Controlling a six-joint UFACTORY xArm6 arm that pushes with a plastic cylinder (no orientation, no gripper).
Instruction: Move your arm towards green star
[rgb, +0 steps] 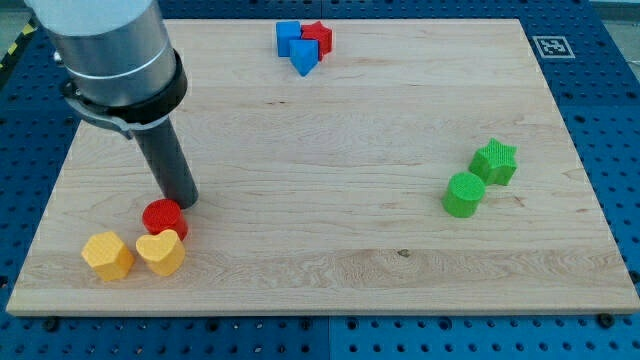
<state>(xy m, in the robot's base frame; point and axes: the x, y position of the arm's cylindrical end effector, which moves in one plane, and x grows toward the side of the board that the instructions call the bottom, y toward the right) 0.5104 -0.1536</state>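
Observation:
The green star (495, 162) lies at the view's right, touching a green round block (464, 194) just below and left of it. My tip (183, 203) rests on the board at the view's left, right above a red round block (164, 218). The tip is far to the left of the green star, most of the board's width away.
A yellow heart (160, 252) and a yellow hexagon-like block (108, 256) sit below the red round block. At the view's top, a blue block (289, 36), a blue triangle (304, 58) and a red block (318, 38) cluster together. The wooden board (320, 150) lies on a blue pegboard.

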